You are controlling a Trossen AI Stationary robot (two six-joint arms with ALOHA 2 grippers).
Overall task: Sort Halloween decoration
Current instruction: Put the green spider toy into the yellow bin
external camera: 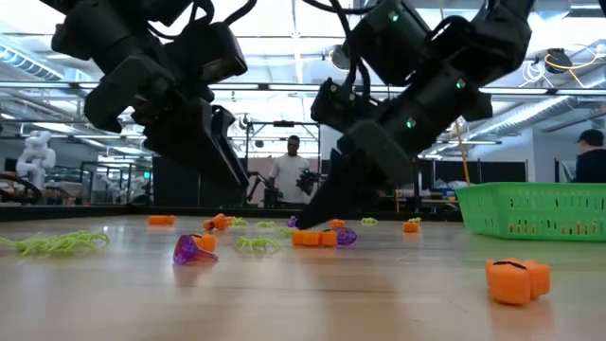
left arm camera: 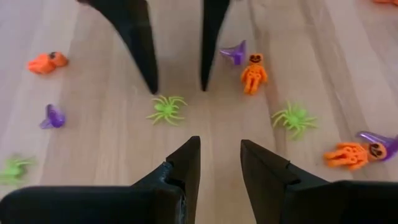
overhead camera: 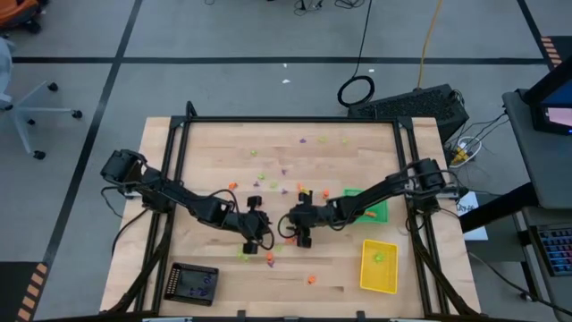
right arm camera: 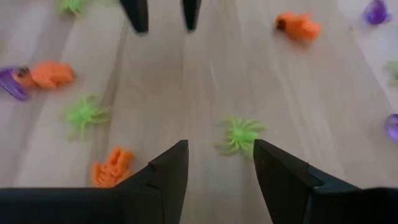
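The left gripper (left arm camera: 219,163) and the right gripper (right arm camera: 219,163) face each other low over the middle of the desk (overhead camera: 357,277). Both have their jaws open and empty. A lime green spider (right arm camera: 239,135) lies on the wood just beside one fingertip of the right gripper, between the two pairs of jaws. Other Halloween decoration (external camera: 317,237) lies scattered around.

Both arms (overhead camera: 188,201) are matte black, built of blocky jointed links with black cables looped alongside. Small green lights glow on one arm's housing. The fingers (left arm camera: 186,168) are dark, tapering wedges.
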